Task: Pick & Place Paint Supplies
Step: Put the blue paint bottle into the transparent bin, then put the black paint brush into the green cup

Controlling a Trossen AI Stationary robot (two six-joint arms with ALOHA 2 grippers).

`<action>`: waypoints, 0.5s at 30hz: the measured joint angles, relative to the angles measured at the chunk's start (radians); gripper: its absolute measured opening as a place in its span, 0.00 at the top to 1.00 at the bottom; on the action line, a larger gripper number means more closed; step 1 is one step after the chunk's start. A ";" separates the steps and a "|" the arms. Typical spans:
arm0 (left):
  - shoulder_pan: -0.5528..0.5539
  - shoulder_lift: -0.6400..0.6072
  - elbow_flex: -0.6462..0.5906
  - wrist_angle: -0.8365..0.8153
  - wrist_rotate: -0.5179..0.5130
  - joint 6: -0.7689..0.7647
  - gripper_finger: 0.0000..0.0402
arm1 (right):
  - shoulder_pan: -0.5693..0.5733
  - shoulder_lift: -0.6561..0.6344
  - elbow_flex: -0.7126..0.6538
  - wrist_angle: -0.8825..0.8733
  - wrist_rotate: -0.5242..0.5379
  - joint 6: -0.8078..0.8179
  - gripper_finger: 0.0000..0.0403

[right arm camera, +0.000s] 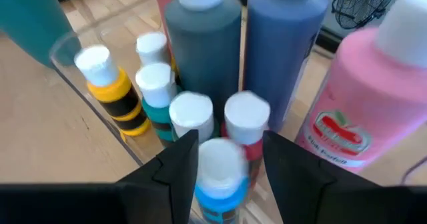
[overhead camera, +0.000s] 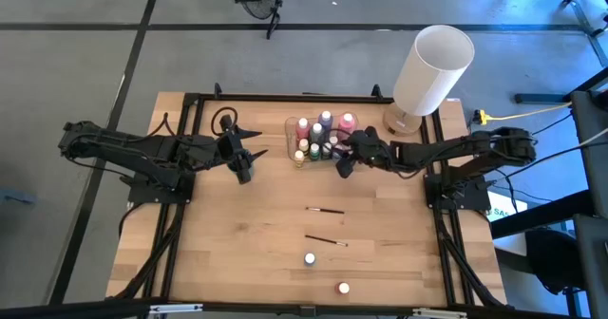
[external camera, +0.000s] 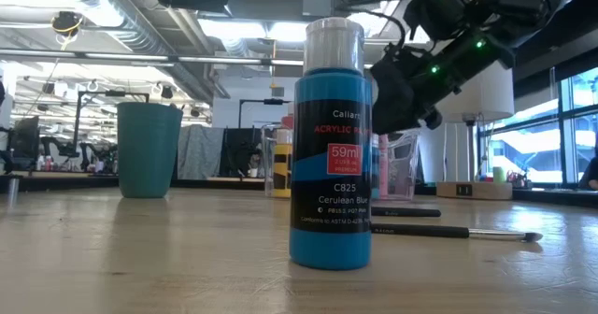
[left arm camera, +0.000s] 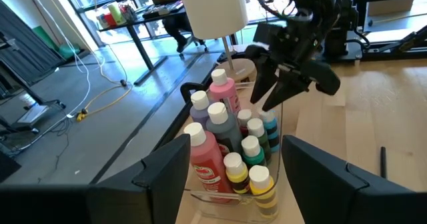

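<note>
The right gripper (overhead camera: 344, 158) hangs over the clear plastic bin (overhead camera: 294, 139) in the upper middle of the high view, its jaws parted above a small blue white-capped paint bottle (right arm camera: 218, 174), which the right wrist view shows standing among the packed bottles. The left gripper (overhead camera: 241, 156) waits left of the bin, jaws parted and holding nothing. The bin holds four tall bottles, a pink bottle (left arm camera: 204, 156) nearest the left wrist camera, a second pink one (left arm camera: 223, 94) behind it and a grey one (left arm camera: 221, 125), plus a purple bottle (right arm camera: 283, 31); the small white-capped ones number about six, though they crowd each other and an exact count is uncertain. Still out on the worktop (overhead camera: 237, 253) in the lower middle of the high view lie two paintbrushes (overhead camera: 325, 210) and two small bottles, one of them the Cerulean Blue bottle (external camera: 329, 146) filling the low view. The little bottles look light, rigid and smooth-sided, so they probably slip under a loose pinch; the body just below the cap seems the safest hold. The brushes are thin and low-lying, likely best pinched mid-handle.
</note>
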 joint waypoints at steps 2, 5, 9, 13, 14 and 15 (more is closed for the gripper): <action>0.000 0.000 0.000 0.000 0.000 0.000 0.42 | 0.001 -0.028 0.000 -0.020 0.000 0.000 0.58; 0.000 0.000 0.000 0.000 0.000 0.000 0.42 | 0.001 -0.059 0.000 -0.038 -0.003 0.000 0.58; 0.000 0.000 0.000 0.000 0.000 0.000 0.42 | 0.001 -0.083 0.000 -0.053 -0.003 -0.001 0.58; 0.000 0.000 0.000 0.000 0.000 0.000 0.42 | 0.001 -0.098 0.000 -0.055 -0.008 -0.004 0.58; 0.000 0.000 0.000 0.000 -0.002 0.001 0.42 | 0.001 -0.099 0.000 -0.052 -0.008 -0.005 0.58; 0.000 0.000 0.000 0.000 -0.002 0.008 0.42 | 0.001 -0.100 0.000 -0.050 -0.008 -0.008 0.58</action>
